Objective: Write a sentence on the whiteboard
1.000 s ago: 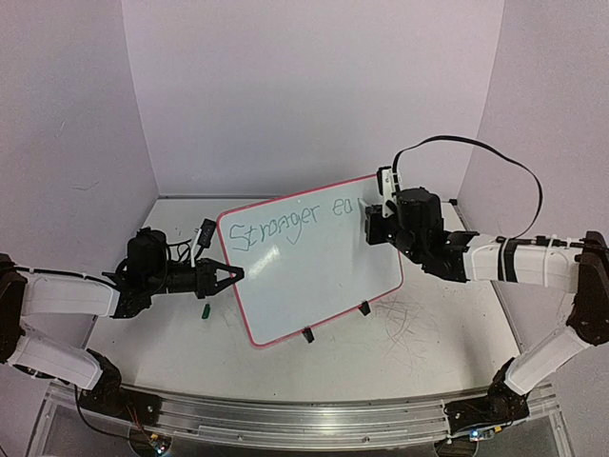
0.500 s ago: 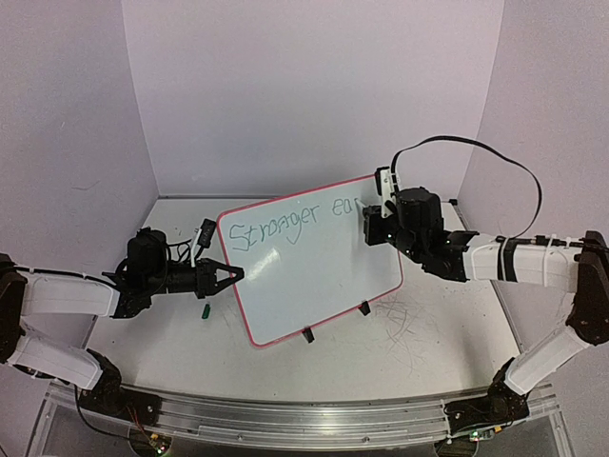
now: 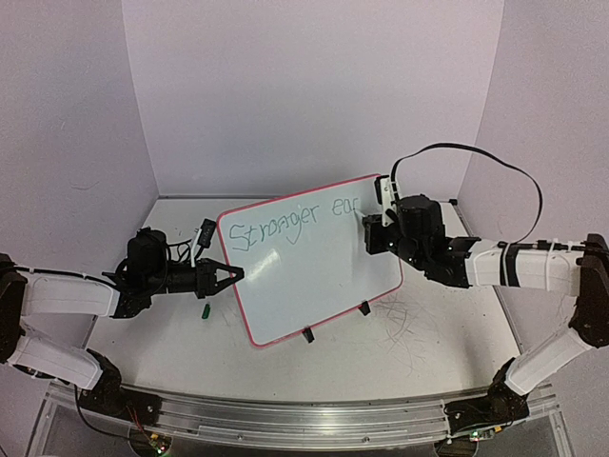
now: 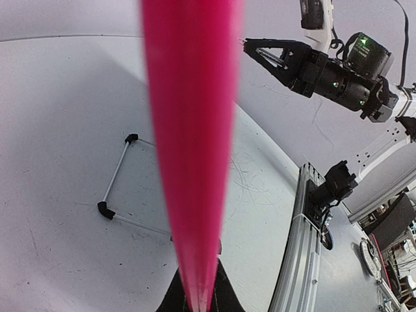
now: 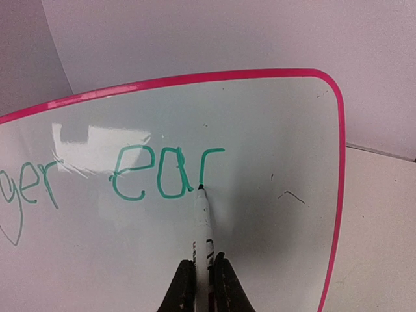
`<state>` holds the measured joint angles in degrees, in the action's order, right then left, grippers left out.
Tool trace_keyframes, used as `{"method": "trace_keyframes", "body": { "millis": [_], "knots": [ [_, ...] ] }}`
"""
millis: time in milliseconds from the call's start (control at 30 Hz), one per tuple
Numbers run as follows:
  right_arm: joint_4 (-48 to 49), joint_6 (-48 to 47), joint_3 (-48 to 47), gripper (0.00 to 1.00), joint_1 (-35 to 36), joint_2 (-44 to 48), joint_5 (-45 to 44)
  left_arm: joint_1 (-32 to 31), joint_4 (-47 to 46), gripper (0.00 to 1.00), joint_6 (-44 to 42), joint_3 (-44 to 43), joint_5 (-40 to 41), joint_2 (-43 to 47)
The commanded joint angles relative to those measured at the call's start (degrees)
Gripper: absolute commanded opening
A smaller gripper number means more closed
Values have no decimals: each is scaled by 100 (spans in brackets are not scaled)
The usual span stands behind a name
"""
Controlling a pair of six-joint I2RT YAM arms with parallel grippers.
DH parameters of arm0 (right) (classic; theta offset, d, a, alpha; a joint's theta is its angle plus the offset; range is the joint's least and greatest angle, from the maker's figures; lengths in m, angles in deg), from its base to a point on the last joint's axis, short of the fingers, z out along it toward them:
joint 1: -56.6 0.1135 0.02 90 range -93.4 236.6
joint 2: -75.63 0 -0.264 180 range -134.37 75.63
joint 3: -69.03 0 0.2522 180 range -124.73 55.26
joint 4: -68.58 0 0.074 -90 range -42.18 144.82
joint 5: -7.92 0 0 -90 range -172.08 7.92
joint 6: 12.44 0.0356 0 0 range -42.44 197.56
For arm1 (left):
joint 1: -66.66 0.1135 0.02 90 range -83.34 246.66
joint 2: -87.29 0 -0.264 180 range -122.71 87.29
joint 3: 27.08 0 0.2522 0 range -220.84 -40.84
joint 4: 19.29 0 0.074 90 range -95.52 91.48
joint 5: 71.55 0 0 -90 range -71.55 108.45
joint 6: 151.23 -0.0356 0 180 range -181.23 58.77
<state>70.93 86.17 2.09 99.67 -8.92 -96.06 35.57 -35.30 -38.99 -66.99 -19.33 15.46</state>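
1. Since a second ago, the sentence (image 5: 140,174) gains a stroke; the right end effector (image 5: 203,276) grips the marker (image 5: 203,224).
2. Left end effector (image 3: 226,276) clamps the whiteboard (image 3: 314,286), tilted on the tabletop (image 3: 428,333).
3. Hard pressure may swing it, smearing letters.

whiteboard (image 3: 314,276): glossy, smooth; I see glare on it (wrist view too)
table (image 3: 428,333): matt white, scuffed
marker (image 5: 204,227): smooth white plastic, I'd say
rail (image 3: 304,417): dull metal

Both arms had white shells and black joints. A thin black cable (image 3: 476,152) looped above the right arm (image 3: 514,265), which showed small green lights. The left end effector (image 3: 236,274) was black and tapered.
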Motion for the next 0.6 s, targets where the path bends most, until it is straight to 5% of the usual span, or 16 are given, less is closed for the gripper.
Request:
{"method": "trace_keyframes", "body": {
  "millis": [0,567],
  "knots": [
    [-128,97,104,0,21,150,-33,28,50,0,-448,-145,141,78],
    [220,-11,-185,0,-9,230,-257,27,51,0,-440,-94,166,176]
  ]
}}
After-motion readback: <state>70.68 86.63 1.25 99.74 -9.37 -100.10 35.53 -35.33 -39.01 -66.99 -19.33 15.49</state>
